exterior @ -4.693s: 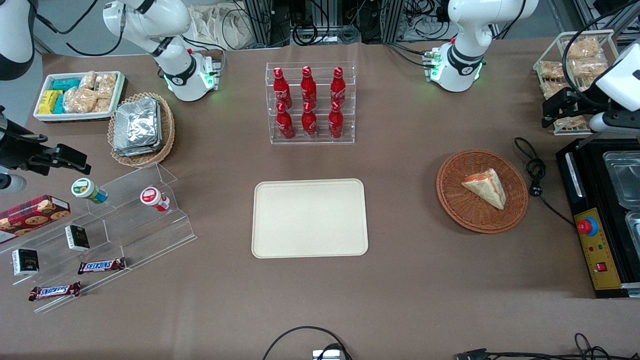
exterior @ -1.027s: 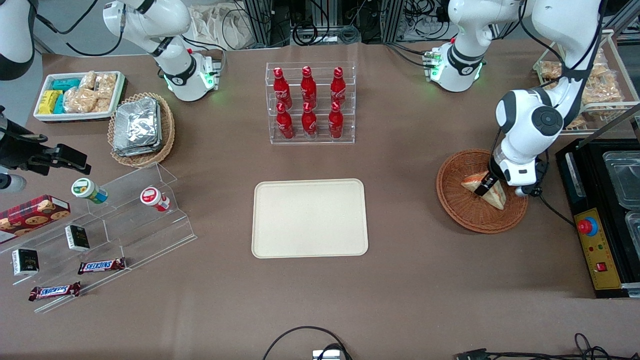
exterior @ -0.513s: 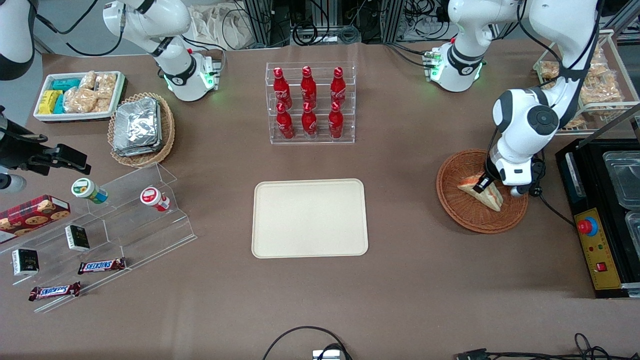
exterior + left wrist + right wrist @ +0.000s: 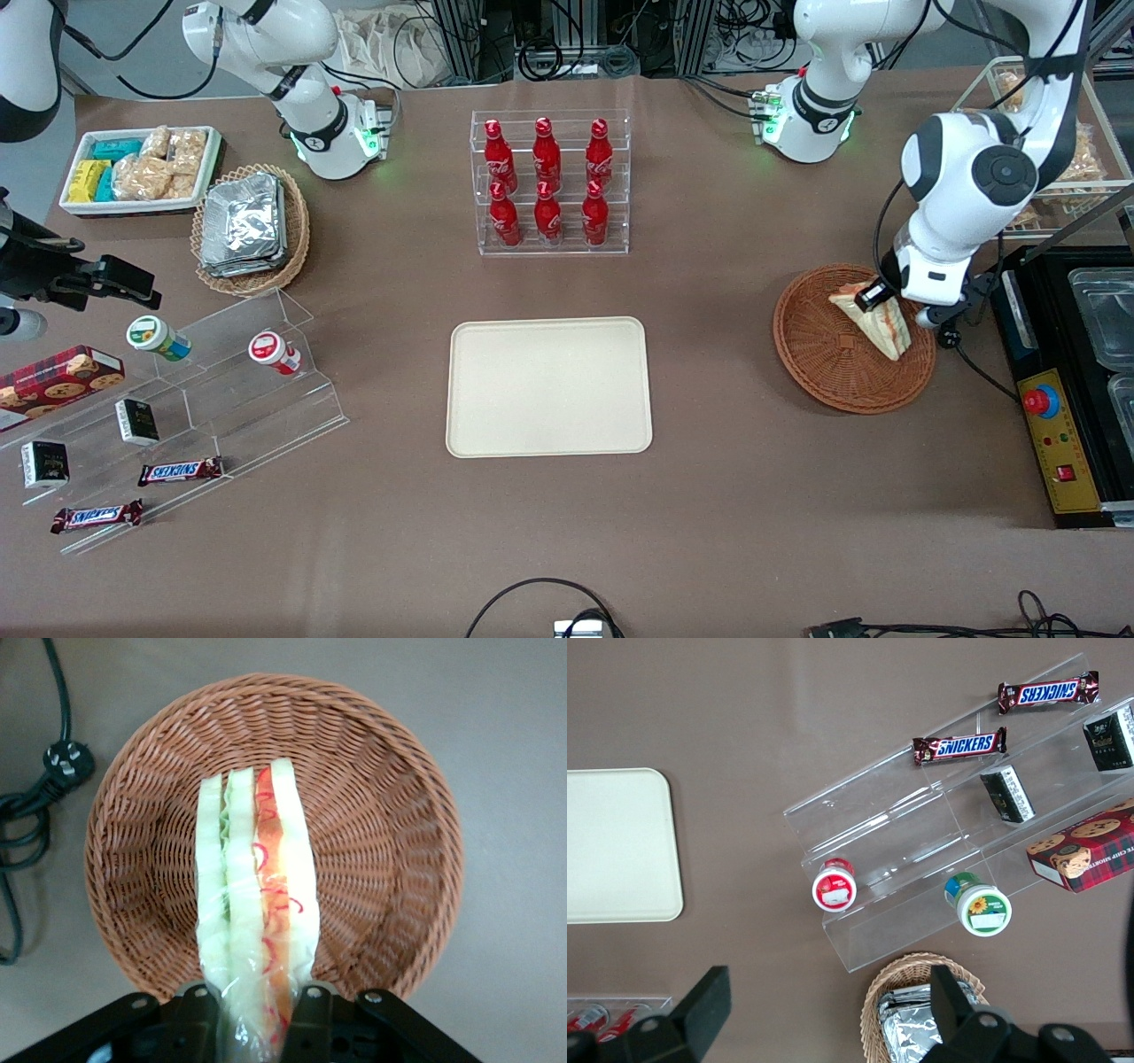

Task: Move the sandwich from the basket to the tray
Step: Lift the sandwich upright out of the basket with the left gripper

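The worktop (image 4: pixel 709 496) is pretty crowded, but only three things matter here. Biggest is the tray (image 4: pixel 549 387), lying flat and bare mid-worktop, well apart from the basket (image 4: pixel 819 354), which sits toward the working arm's end. The sandwich (image 4: pixel 873 321) is pinched at one end between the end effector's (image 4: pixel 877 295) fingers (image 4: pixel 310 1014), standing on edge over the basket with its layers showing in the wrist view (image 4: pixel 257 904). It looks lifted clear of the weave, though it hasn't cleared the rim sideways yet. Its long axis runs straight out from the fingers, free tip pointing nearer the front camera. So the carry is basically a sideways slide toward the parked arm's end, and that free tip is probably what reaches the tray first.
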You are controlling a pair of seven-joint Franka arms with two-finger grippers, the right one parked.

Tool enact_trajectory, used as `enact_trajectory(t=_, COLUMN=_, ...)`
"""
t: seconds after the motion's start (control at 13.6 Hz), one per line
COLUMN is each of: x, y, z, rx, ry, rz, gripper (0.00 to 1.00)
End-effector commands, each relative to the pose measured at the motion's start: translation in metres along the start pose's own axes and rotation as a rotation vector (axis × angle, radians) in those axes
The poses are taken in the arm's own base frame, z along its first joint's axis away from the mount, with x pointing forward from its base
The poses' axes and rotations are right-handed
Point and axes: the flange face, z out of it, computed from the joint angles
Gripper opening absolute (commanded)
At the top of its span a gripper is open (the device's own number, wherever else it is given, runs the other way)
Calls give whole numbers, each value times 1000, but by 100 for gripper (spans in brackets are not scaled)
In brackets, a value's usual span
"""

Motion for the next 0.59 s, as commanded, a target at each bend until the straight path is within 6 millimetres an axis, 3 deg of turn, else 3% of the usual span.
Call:
enact_trajectory(t=0.0, x=-10, y=36, z=-35, rx=25, ry=3, rz=159, gripper=22)
enact_trajectory(t=0.22, x=-26, y=84, z=-61, rx=1, ry=30, rz=266, gripper=24)
enact_trajectory(t=0.51, x=-55, y=141, z=-75, rx=-47, ry=33, rz=359, gripper=27)
